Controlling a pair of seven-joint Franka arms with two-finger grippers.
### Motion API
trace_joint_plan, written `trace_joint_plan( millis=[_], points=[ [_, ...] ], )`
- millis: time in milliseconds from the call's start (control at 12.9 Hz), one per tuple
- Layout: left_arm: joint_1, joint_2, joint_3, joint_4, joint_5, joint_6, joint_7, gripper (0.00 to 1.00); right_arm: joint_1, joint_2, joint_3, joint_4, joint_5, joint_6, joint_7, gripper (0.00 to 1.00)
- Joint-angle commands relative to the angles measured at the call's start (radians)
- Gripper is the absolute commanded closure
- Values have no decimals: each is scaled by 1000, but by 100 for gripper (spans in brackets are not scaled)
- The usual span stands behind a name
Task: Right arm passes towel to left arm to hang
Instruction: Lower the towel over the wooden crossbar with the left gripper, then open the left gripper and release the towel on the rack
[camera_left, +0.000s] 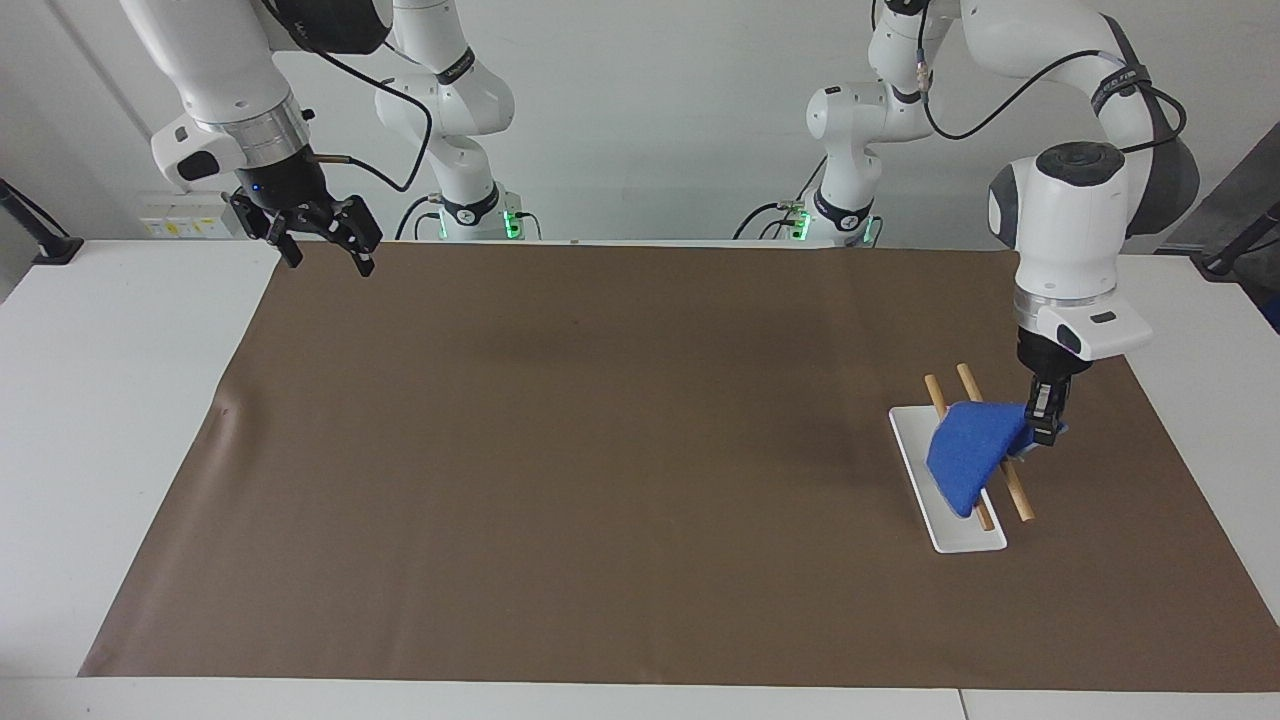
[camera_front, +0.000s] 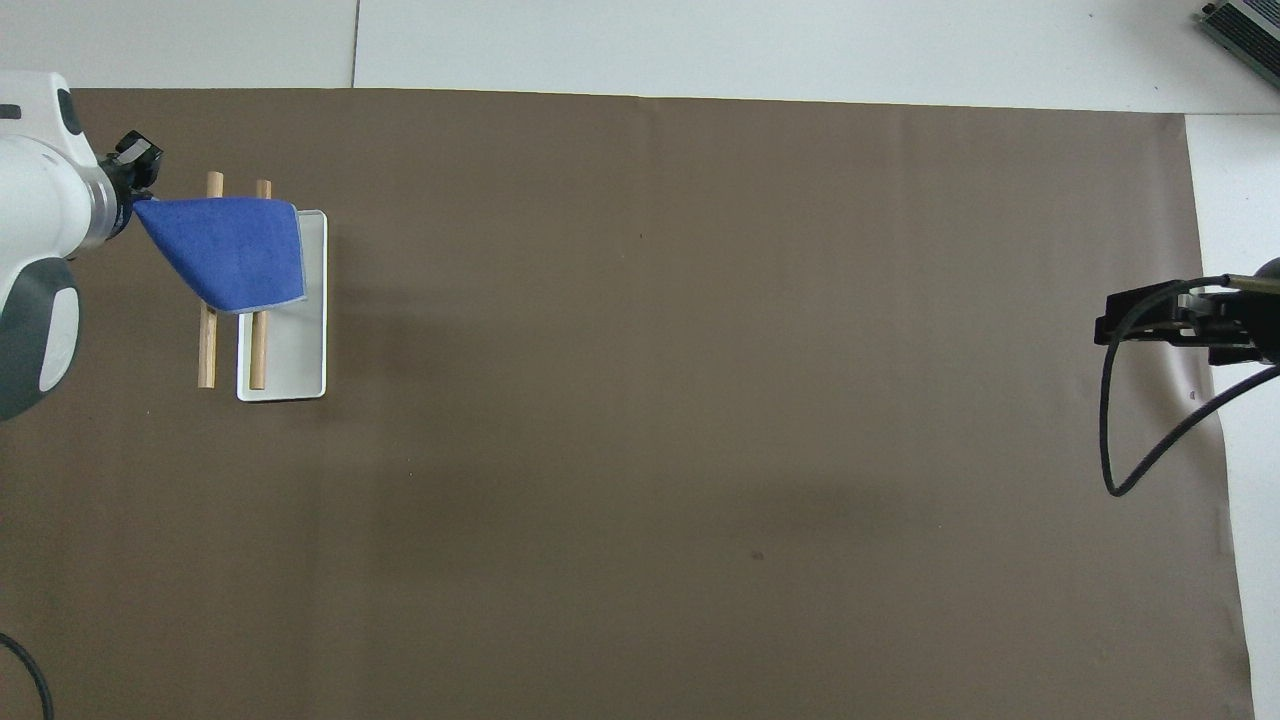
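The blue towel (camera_left: 972, 455) is being held by one corner in the left gripper (camera_left: 1043, 432). The two black fingers are being pressed together on that corner. The towel is being draped across the two wooden rods (camera_left: 1003, 469) of the white tray (camera_left: 945, 520), and its loose end is hanging down over the tray. The tray is being kept on the brown mat (camera_left: 600, 450), toward the left arm's end of the table.

From above, the towel (camera_front: 228, 251) is being stretched from the left gripper (camera_front: 133, 195) over both rods (camera_front: 207, 340) to the tray's (camera_front: 295, 375) edge.

The left arm (camera_left: 1070, 220) is being bent down from above to reach the rack.

The right gripper (camera_left: 325, 245) is being held up in the air over the edge of the mat at the right arm's end of the table. Its fingers are being kept spread apart, and nothing is being held in them. The right arm (camera_left: 215, 90) is waiting there.
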Motion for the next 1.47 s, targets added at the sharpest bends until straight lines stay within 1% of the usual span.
trace_joint_plan(
  millis=[0, 232, 310, 542, 774, 852, 929, 1394],
  points=[
    [8, 7, 14, 0, 28, 47, 33, 100, -7, -23, 7, -26, -22, 8, 5, 0],
    [9, 16, 24, 1, 29, 53, 54, 100, -7, -23, 7, -28, -22, 8, 7, 0],
    [8, 17, 40, 1, 29, 62, 74, 100, -7, -23, 6, -28, -22, 8, 7, 0],
    [9, 23, 47, -3, 29, 98, 83, 100, -7, -28, 7, -32, -22, 8, 7, 0],
    [14, 46, 47, -13, 28, 130, 82, 100, -7, -28, 7, -34, -22, 8, 7, 0],
    [12, 75, 47, -11, 28, 138, 80, 100, -7, -28, 7, -34, -22, 8, 7, 0],
    [12, 86, 47, -11, 28, 150, 80, 100, -7, -28, 7, -34, -22, 8, 7, 0],
    [17, 128, 48, -11, 28, 210, 79, 100, -7, -28, 6, -34, -11, 8, 16, 0]
  ],
)
